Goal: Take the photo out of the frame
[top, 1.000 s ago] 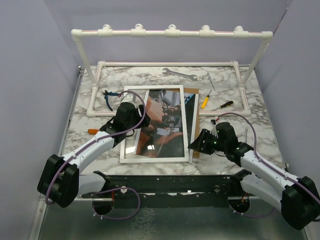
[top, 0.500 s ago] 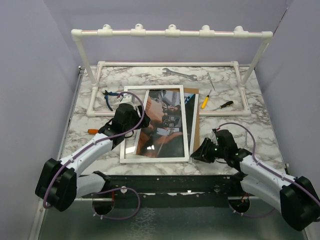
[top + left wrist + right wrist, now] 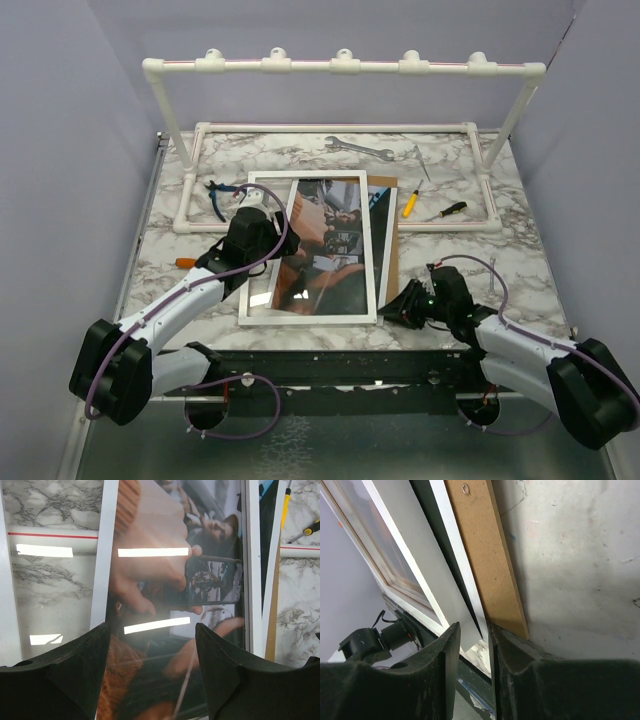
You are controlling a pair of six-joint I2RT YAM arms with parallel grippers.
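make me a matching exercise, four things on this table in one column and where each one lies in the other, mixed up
1 wrench
2 pliers
3 backing board
4 yellow screwdriver

a left of the frame's far corner
b beyond the frame's far edge
c sticking out along the frame's right side
d right of the frame's far corner

Pairs: 1-b, 2-a, 3-c, 4-d
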